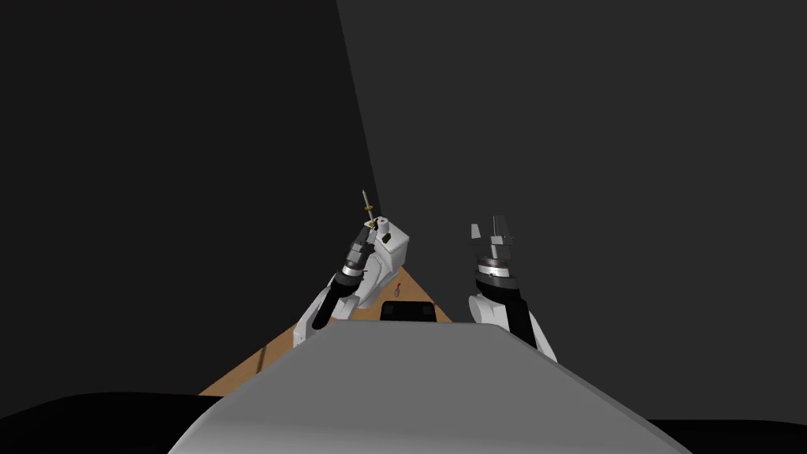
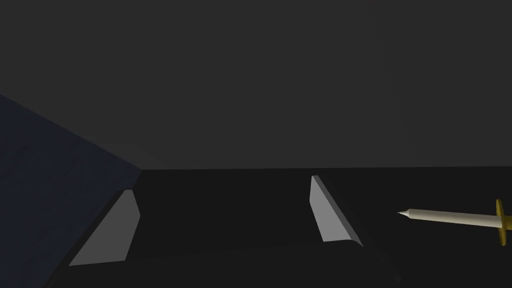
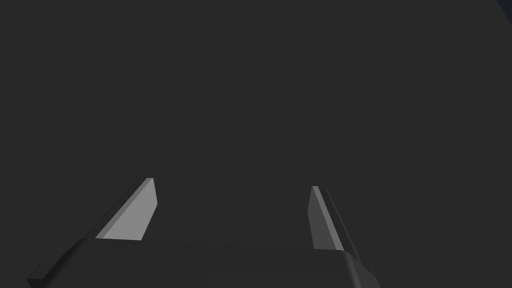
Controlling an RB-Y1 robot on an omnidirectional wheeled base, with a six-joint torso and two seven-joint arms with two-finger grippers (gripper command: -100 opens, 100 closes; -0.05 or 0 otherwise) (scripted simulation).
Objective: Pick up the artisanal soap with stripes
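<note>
Tapering pale rod (image 2: 450, 217) near left hand (image 2: 222, 186)

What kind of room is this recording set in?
Likely a dim bathroom corner, though I'm unsure: dark walls meet above a brown wood-coloured surface, with a white cistern-like fixture and a pale candle beside it.

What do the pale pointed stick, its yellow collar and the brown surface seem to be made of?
Pale pointed stick: matte off-white, perhaps wax, like a candle. Yellow collar: dull gold colour, possibly brass. Brown surface: flat orange-brown, perhaps wood, though no grain shows.
</note>
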